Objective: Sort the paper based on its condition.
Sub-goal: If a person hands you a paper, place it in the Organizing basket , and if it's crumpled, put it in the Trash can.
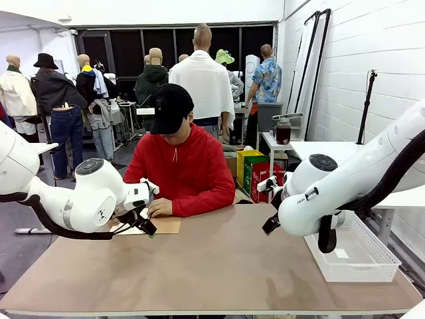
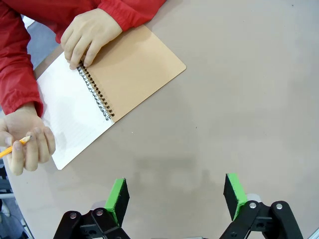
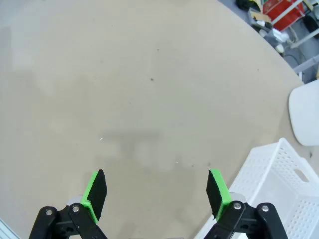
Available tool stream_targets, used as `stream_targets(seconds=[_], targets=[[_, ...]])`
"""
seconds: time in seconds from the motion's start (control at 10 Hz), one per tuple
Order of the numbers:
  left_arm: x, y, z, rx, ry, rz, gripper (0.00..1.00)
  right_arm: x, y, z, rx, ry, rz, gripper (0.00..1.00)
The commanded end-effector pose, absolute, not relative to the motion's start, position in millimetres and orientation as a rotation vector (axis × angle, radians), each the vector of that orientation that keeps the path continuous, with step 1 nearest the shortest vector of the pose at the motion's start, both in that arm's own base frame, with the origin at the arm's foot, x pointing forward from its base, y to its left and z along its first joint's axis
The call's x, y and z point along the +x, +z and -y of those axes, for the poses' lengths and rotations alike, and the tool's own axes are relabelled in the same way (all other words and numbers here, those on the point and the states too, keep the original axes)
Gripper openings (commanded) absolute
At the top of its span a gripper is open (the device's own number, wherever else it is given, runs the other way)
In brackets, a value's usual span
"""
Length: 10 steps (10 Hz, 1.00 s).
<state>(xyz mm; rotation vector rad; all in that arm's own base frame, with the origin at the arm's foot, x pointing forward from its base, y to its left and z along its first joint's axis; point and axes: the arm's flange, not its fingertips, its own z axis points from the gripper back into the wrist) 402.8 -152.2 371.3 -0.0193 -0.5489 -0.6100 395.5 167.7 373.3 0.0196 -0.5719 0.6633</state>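
Both grippers wide open and empty; my left gripper (image 2: 175,193) hangs over bare table (image 2: 239,89) near the notebook (image 2: 137,69) at the far edge's left end, right gripper (image 3: 155,191) hovers by the basket (image 3: 279,174) at the right edge. The paper (image 2: 70,117) is a page bound in that notebook, under the person's hand (image 2: 90,35), pencil (image 2: 15,146) in the other; reach in now and I'd likely bump that hand or rip it ragged off the spiral (image 2: 97,97), imo.

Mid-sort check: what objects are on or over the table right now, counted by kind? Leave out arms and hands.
Spiral notebook, open: 1
Pencil, in the person's hand: 1
White mesh basket: 1
Total: 3
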Motion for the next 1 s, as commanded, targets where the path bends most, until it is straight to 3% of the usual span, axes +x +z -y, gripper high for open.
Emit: stream_targets(seconds=[0.0, 0.5, 0.9], targets=[[403, 371, 151, -0.02, -0.607, 0.549, 1.0, 396, 373, -168, 0.02, 0.663, 0.572, 1.0], [403, 371, 152, -0.019, -0.61, 0.549, 1.0, 396, 373, -168, 0.02, 0.663, 0.572, 1.0], [397, 402, 149, -0.026, -0.617, 0.532, 1.0, 396, 415, -164, 0.028, 0.642, 0.593, 1.0]])
